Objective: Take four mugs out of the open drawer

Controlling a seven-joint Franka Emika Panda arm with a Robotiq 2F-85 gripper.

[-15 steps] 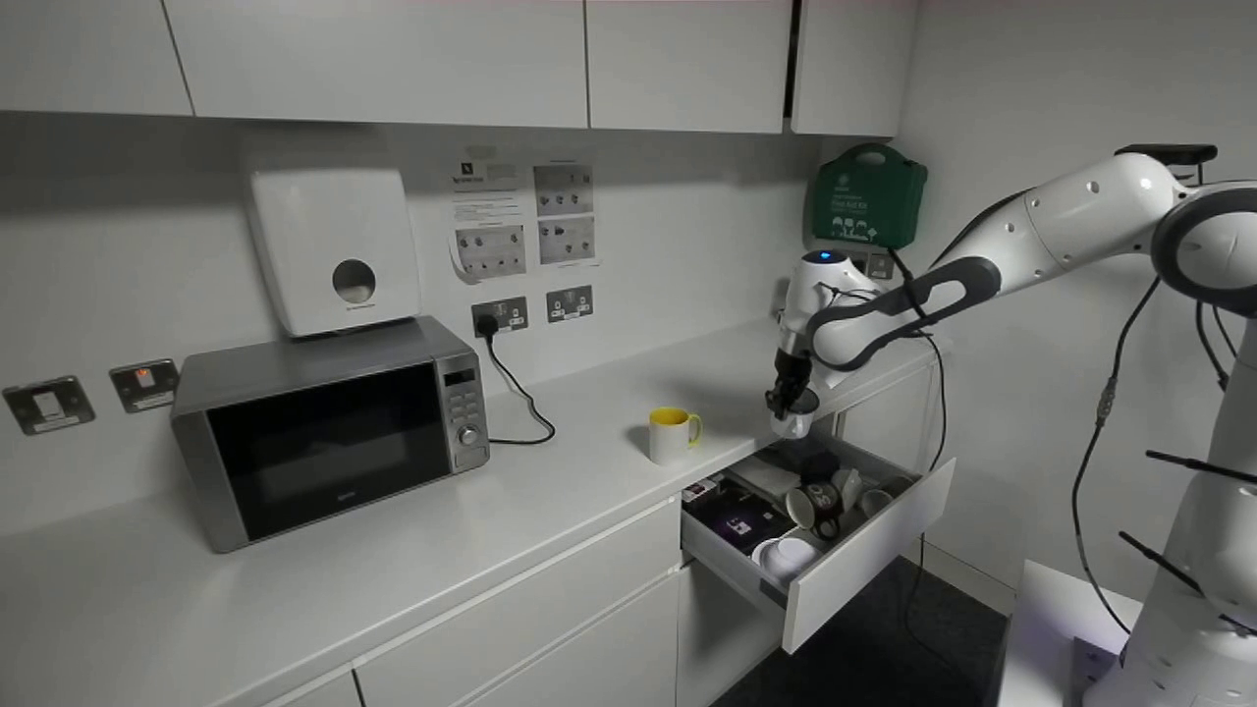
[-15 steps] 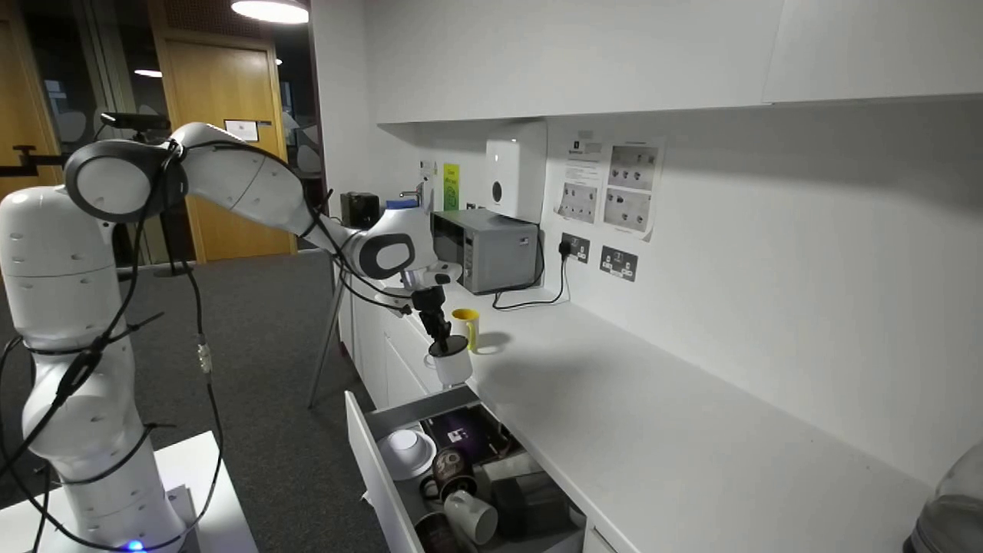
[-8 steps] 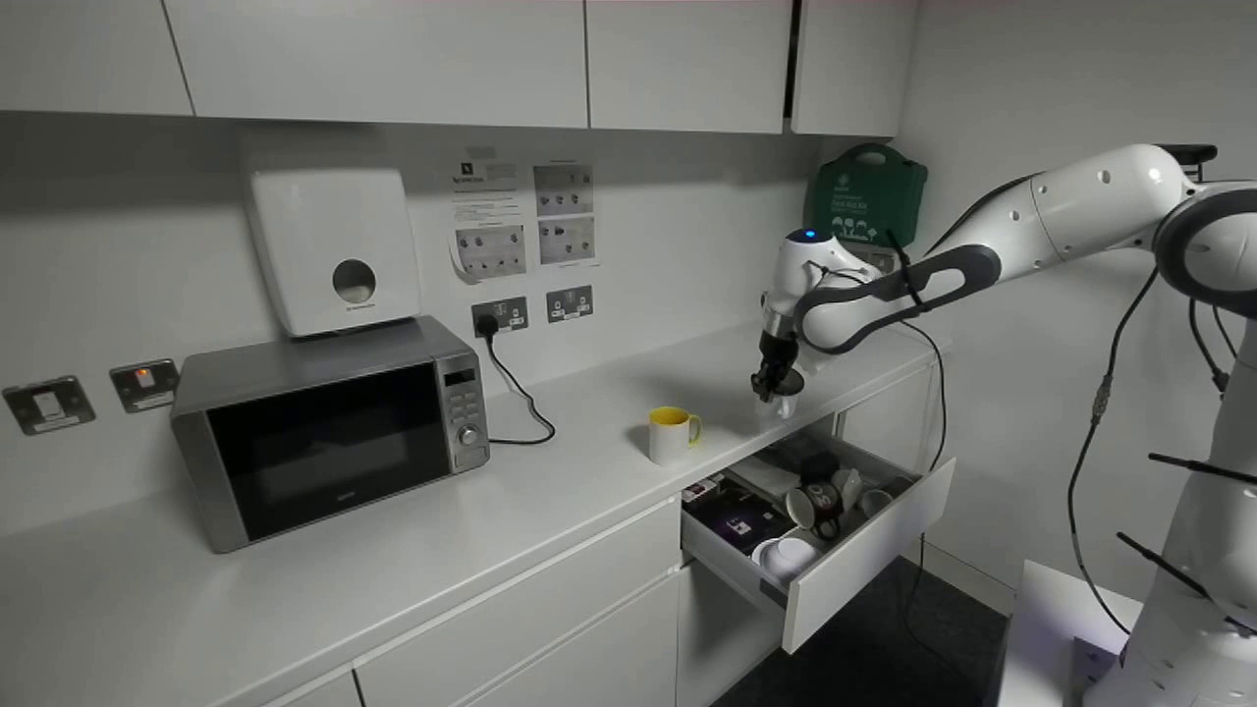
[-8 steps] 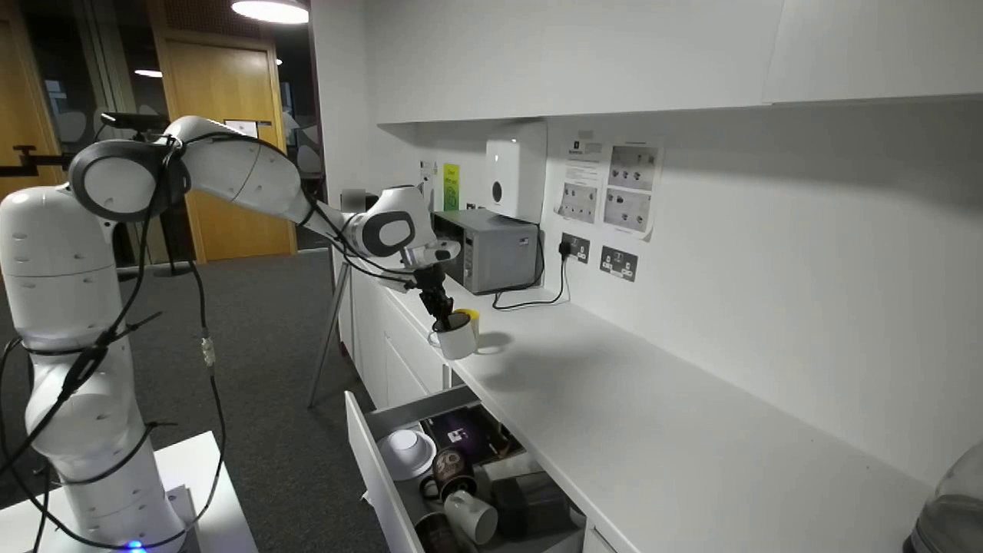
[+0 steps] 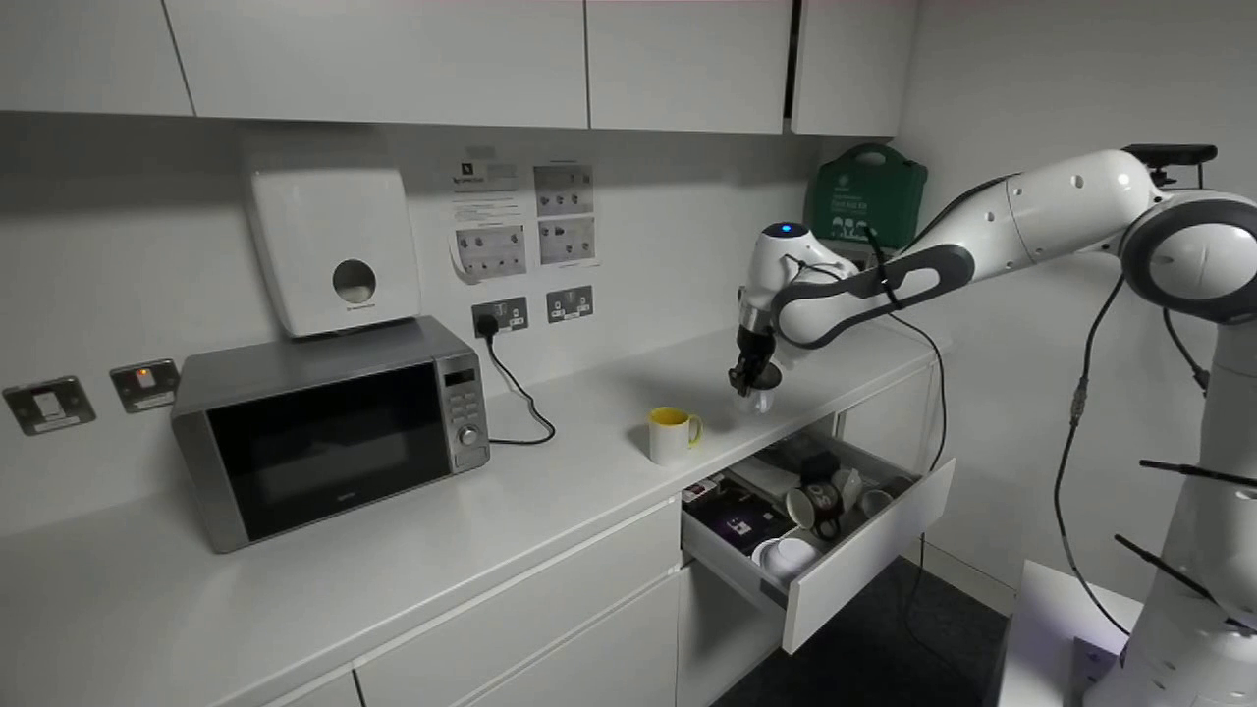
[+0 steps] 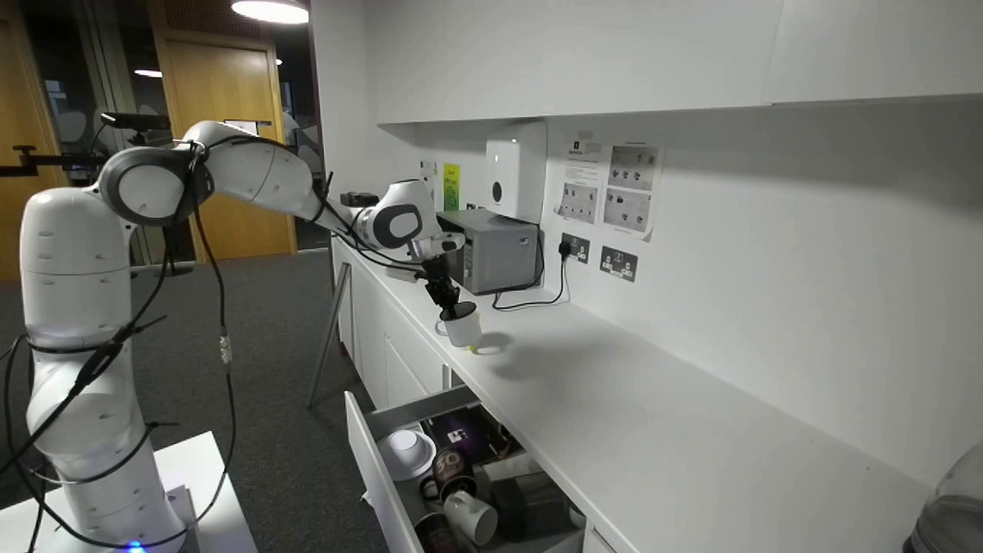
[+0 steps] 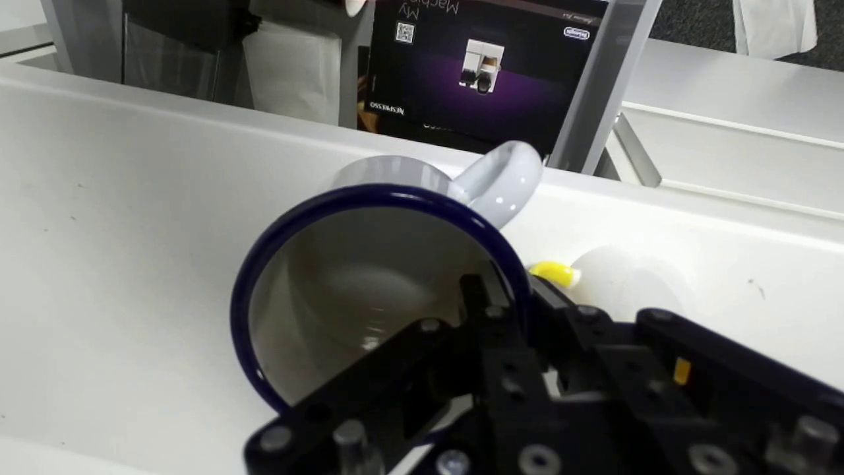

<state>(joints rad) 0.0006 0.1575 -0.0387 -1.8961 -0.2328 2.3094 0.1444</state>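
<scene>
A white mug with a dark blue rim (image 7: 376,277) hangs above the counter, my gripper (image 7: 522,310) shut on its wall. One finger is inside the mug and one outside. In both exterior views this held mug (image 6: 465,330) is nearly upright, beyond the drawer. On the counter stands a white mug with a yellow inside (image 5: 670,440); its yellow handle (image 7: 555,272) and part of its white body show in the wrist view. Below, the open drawer (image 5: 869,565) holds a dark mug (image 6: 453,470) and a whitish mug (image 6: 471,517) lying down, another dark mug (image 6: 435,531), and a white cup (image 6: 405,444) on plates.
A black and purple box (image 5: 738,517) and a dark container (image 6: 530,503) also lie in the drawer. The microwave (image 5: 329,432) stands farther along the white counter (image 5: 550,511), with a plug cable (image 5: 525,398) beside it. Wall cabinets (image 5: 393,64) hang overhead.
The gripper has carried the blue-rimmed mug up from over the drawer's back edge and across above the counter, towards the yellow mug. The grip has stayed shut.
</scene>
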